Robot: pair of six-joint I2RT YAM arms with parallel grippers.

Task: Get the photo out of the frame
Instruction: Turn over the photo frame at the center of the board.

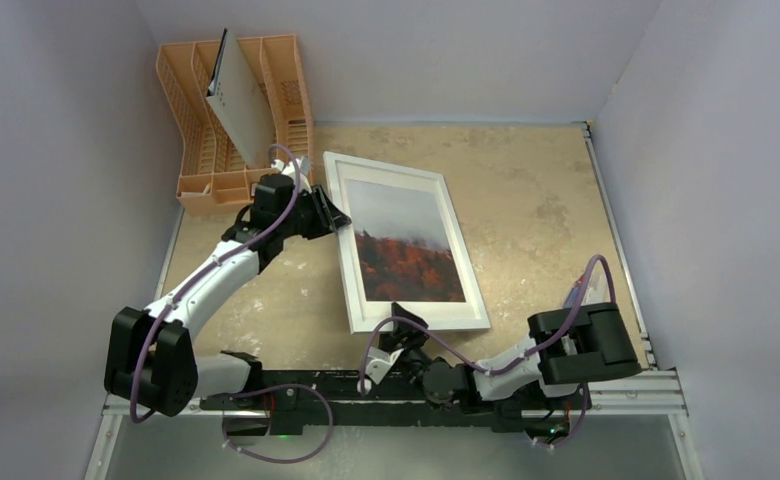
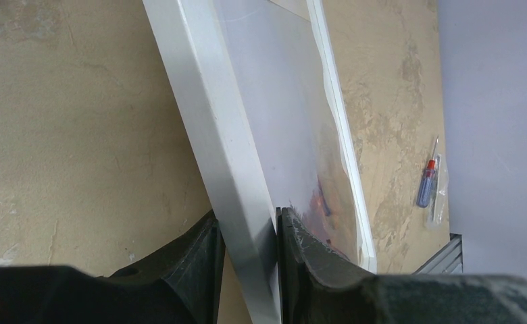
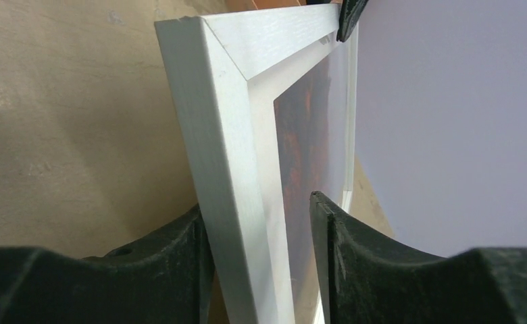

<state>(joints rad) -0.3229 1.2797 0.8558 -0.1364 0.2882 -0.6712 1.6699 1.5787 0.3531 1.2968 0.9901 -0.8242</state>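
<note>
The frame (image 1: 344, 250), white-bordered, is held face up above mid-table with the photo (image 1: 411, 250) of red-orange foliage behind its glass. My left gripper (image 1: 338, 218) is shut on the frame's left border. In the left wrist view both pads press the white rail (image 2: 207, 101) at the gripper (image 2: 247, 229), and the photo (image 2: 321, 202) shows past them. My right gripper (image 1: 403, 325) straddles the near edge. In the right wrist view the frame (image 3: 207, 121) and photo (image 3: 301, 135) stand between the jaws of that gripper (image 3: 261, 216). The left pad touches the rail; a gap remains at the right pad.
An orange plastic rack (image 1: 196, 110) at the back left holds a grey-white board (image 1: 241, 105) with small holes. A screwdriver (image 2: 428, 181) lies near the table's right side. Walls close in left, back and right. A metal rail (image 1: 656, 385) runs along the near edge.
</note>
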